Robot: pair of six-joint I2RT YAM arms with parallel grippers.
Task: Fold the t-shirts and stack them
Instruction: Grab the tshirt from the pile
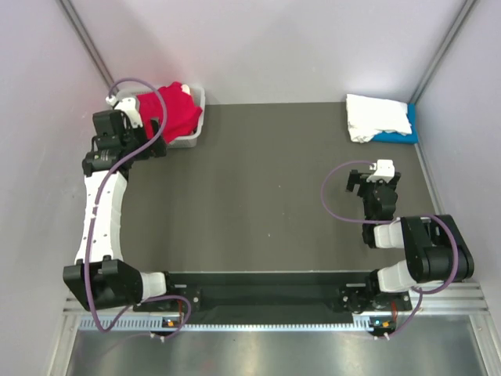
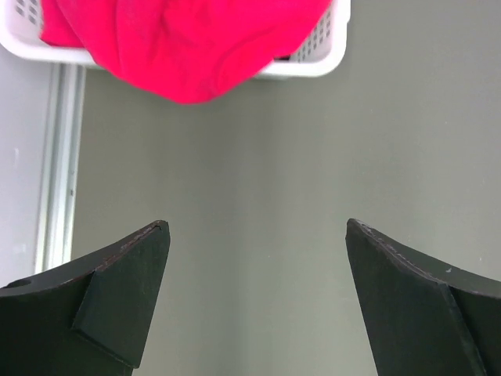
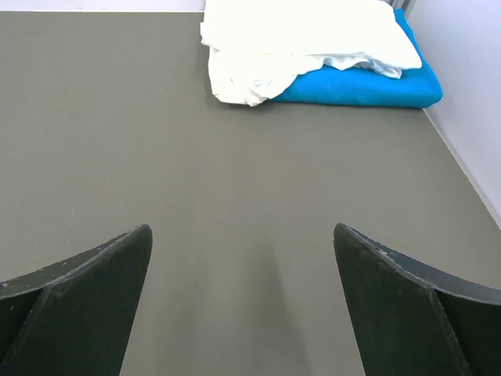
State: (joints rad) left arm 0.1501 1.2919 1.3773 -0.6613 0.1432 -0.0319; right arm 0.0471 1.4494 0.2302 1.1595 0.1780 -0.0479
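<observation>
Step in hand: reaching for the next shirt, nothing picked up yet.
Left gripper [image 2: 254, 301]: fingers [image 2: 129, 290] spread wide, holding nothing, hovering over bare bench [image 1: 266, 196].
Red t-shirt [image 2: 184, 39]: straight ahead of the left fingers, spilling over the rim of the white basket [image 2: 317, 55].
Right gripper [image 3: 243, 301]: fingers spread too, empty.
Stack: white t-shirt [image 3: 305, 39] lying on blue t-shirt [image 3: 360, 82], ahead and right of the right fingers.
Next move, I'd say: left gripper goes forward, pinches the overhanging red cloth and draws it out onto the bench.
</observation>
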